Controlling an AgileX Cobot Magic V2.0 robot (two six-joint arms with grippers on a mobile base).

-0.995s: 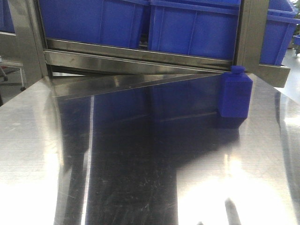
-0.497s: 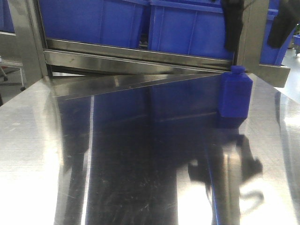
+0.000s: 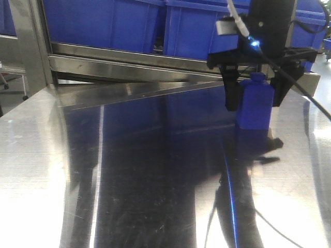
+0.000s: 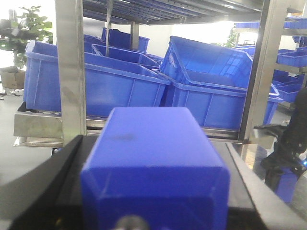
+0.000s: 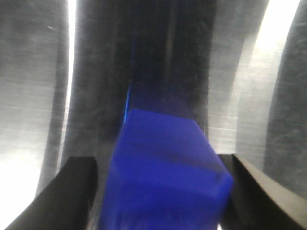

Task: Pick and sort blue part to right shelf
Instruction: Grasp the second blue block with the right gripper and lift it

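- Now, right gripper [image 3: 255, 103] is down at the far right edge of the worktop [image 3: 77, 155], jaws spread wide, straddling the blue part [image 3: 253, 111].
- One black finger [image 3: 231, 95] sits just beside the part's left face and the other just off its right face. From the front view there is no clamp on it yet.
- Over to the right wrist view, which is blurry: the blue part [image 5: 163, 177] fills the space between the two dark fingers [image 5: 79, 191]. There is a thin gap on the left. On the right it is too close to say whether finger and part touch.
- As for the part itself, it is a solid blue, boxy, bottle-like block with a small square cap on top. It stands upright on the steel and throws a dark reflection toward the near edge.
- It stands just in front of the right shelf [image 3: 129, 62], near the flat front rail, with big blue bins [image 3: 103, 20] sitting above.
- Meanwhile the left gripper [image 4: 153, 143] is clenched around a second blue part [image 4: 153, 167]. That block is wedged between its black fingers [image 4: 43, 187] with no gap showing on either side.
- Beyond that block, the left wrist view shows ribbed blue bins [image 4: 110, 86] on the rack, one tipped at an angle against its neighbour.
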